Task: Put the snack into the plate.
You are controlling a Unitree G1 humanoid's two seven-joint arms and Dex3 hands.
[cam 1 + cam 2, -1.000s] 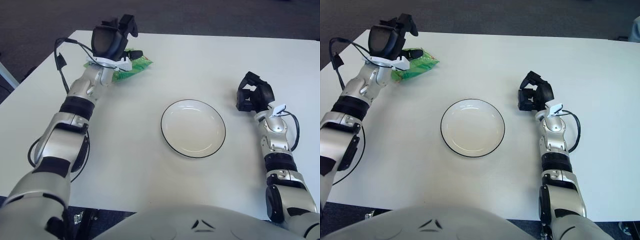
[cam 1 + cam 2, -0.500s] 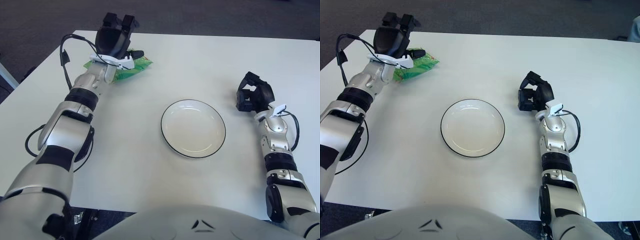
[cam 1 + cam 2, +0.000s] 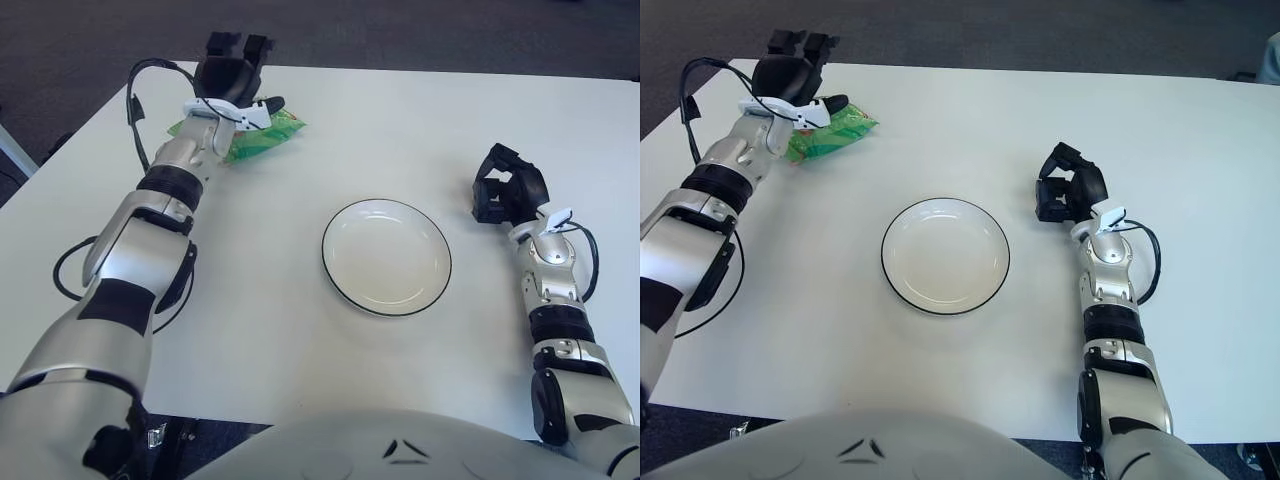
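The green snack bag (image 3: 262,137) lies flat on the white table at the far left. My left hand (image 3: 232,75) is over the bag's far left end, fingers spread and pointing away from me, its dark thumb (image 3: 272,104) just above the bag's top edge. It holds nothing. The white plate with a dark rim (image 3: 386,256) sits empty in the middle of the table, well to the right of the bag. My right hand (image 3: 508,190) rests on the table right of the plate, fingers curled and empty.
The white table (image 3: 400,120) ends at its far edge just behind my left hand, and its left edge runs close to the left arm. A black cable (image 3: 135,90) loops off the left forearm.
My left hand has moved away from me and down towards the bag's far end, and its fingers have turned to point away. The bag, plate and right hand have not moved.
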